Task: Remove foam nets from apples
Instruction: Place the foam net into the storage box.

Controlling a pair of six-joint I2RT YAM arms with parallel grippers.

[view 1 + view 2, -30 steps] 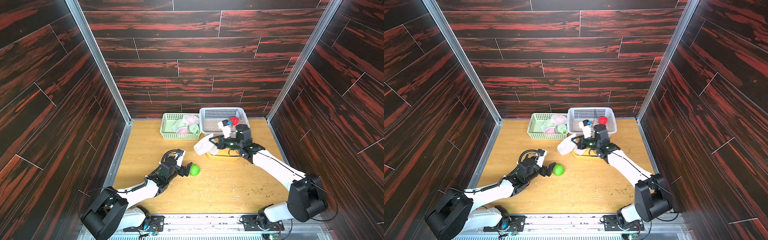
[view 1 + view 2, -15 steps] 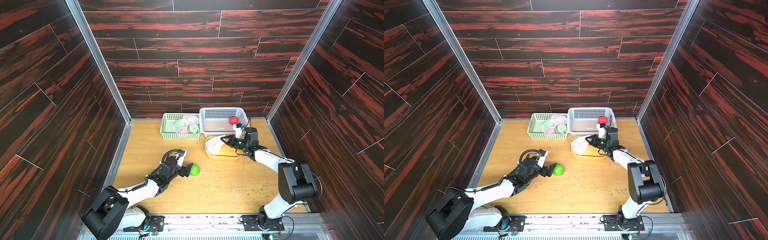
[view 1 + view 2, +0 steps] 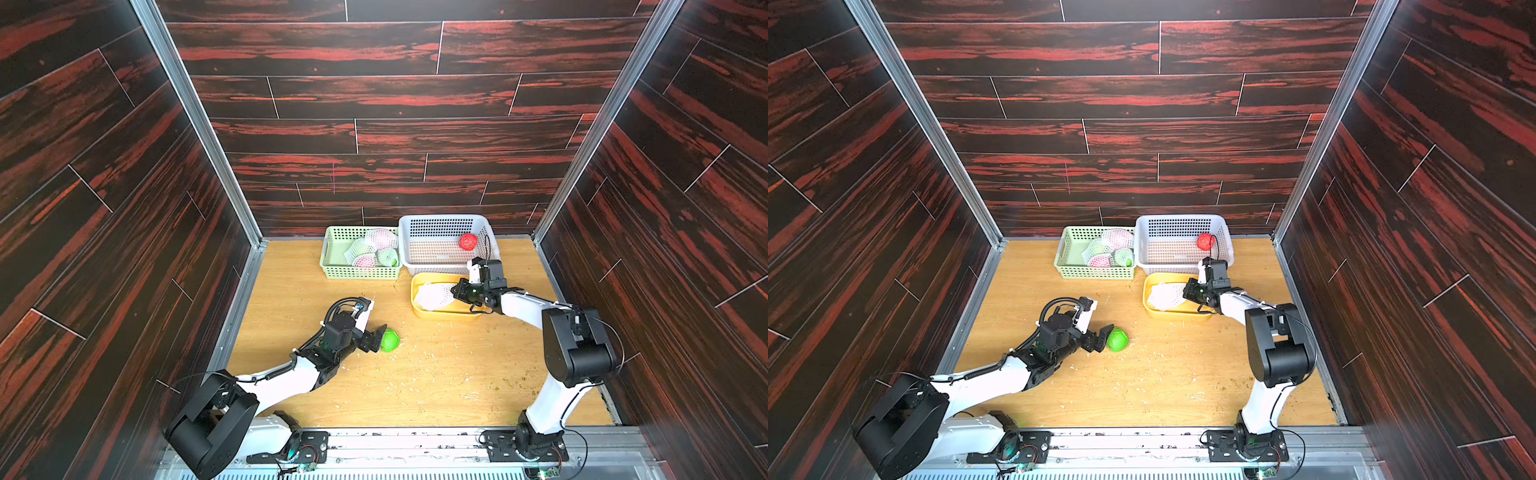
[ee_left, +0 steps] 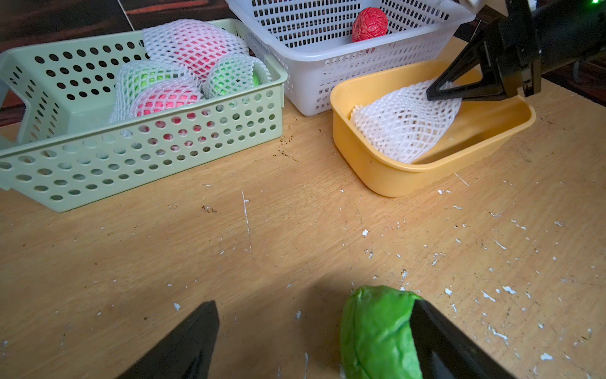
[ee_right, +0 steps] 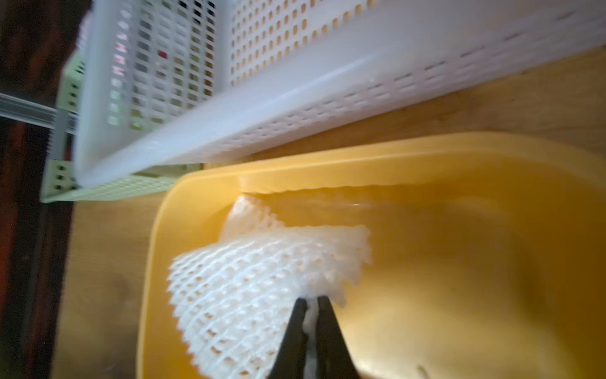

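The right end effector is clamped on one edge of a loose foam net that lies inside the yellow tub, against its wall. The left end effector is spread wide, low over the table, one finger touching a bare green apple. Four netted apples sit in the green basket, and a bare red apple lies in the white basket.

At the back of your surface the left basket holds the netted apples; the right basket beside it holds one bare apple. The tub, a foam net in it, sits before the right basket, a second apple lying front-left of it.
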